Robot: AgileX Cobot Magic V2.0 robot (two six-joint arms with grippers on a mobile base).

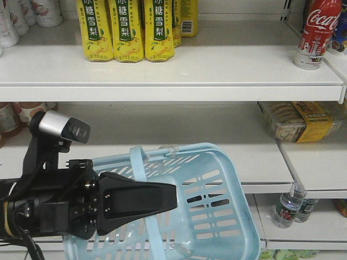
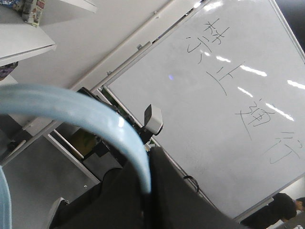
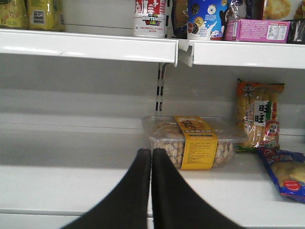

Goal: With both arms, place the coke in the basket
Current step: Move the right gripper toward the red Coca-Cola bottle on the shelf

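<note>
The small plastic coke bottle with red cap and red wrap [image 1: 319, 24] stands upright at about 2 o'clock in the front view. It is at the right end of the upper white metal shelf [image 1: 217, 67], untouched and well apart from both arms.

The right claw [image 3: 151, 157] is pressed fully closed with nothing in it, and it points at the middle shelf below the coke. The left claw [image 1: 154, 197] is clamped on the pale blue swing handle [image 2: 86, 112] of the light blue slotted plastic basket [image 1: 227, 216], which hangs tilted at 6 o'clock.

The right claw has to rise and open. If it goes up too close, it may catch the shelf lip or tip the bottle against the divider beside it. The basket hangs from its handle alone, so it may swing, and a bottle let go off-centre could glance off the rim.

Yellow pear-drink bottles [image 1: 127, 30] line the upper shelf at 11 to 12 o'clock. A clear tray of biscuits with a yellow band [image 3: 193, 143] lies on the middle shelf. In the room beyond, the left wrist view shows a whiteboard with handwritten characters [image 2: 224, 95].
</note>
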